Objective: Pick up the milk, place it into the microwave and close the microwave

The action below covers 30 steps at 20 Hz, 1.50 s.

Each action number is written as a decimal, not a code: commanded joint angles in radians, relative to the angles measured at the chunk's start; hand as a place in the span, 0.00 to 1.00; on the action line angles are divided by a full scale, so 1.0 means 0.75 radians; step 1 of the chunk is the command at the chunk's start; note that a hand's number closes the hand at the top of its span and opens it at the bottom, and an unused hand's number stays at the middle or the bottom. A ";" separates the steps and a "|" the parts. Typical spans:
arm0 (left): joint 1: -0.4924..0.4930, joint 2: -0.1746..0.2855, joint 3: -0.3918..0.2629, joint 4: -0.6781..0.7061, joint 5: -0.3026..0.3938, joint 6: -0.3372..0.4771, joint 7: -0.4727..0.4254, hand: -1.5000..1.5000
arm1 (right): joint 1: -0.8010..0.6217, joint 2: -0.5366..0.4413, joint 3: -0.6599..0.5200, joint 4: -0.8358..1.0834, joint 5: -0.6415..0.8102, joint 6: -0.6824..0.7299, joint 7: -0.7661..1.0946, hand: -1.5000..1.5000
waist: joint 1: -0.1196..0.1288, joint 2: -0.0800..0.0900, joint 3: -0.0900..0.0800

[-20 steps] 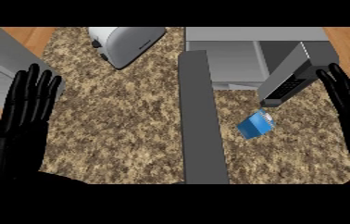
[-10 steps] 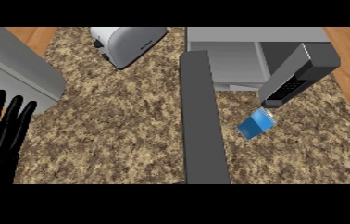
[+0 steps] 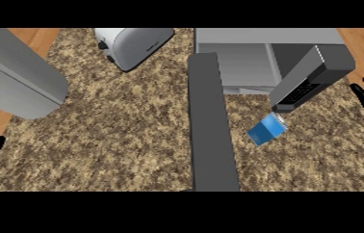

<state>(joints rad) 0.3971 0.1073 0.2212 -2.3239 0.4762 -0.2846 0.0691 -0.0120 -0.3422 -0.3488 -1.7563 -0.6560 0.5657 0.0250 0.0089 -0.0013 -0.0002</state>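
Note:
The milk [image 3: 266, 129] is a small blue carton lying tilted on the speckled counter, just below the microwave's keypad panel [image 3: 304, 85]. The microwave [image 3: 245, 63] stands at the back right with its cavity open. Its dark door [image 3: 211, 131] juts toward me, left of the milk. Only a black sliver of my right hand [image 3: 359, 94] shows at the right edge, well apart from the carton. My left hand [image 3: 1, 141] is a speck at the left edge. A broad grey object fills the upper left.
A silver toaster [image 3: 135, 45] sits at the back, left of the microwave. Bare speckled counter [image 3: 121, 140] stretches between the grey object and the open door. Wooden floor shows past the counter's back corners.
Both hands have slid outward, almost leaving the view. The grey object is now uncovered at the upper left. The milk and the door have stayed put.

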 commanded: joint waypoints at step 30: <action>0.298 -0.072 0.251 -0.143 0.281 -0.285 0.002 0.00 | -0.330 0.079 0.201 1.583 1.072 -0.199 -1.310 0.00 | 0.023 0.007 0.004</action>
<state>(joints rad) 0.5965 0.0856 0.4236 -2.3189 0.6364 -0.5144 0.0426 -0.2490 -0.2881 -0.2184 -0.6764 0.1120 0.3761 -0.7941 0.0294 0.0034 0.0025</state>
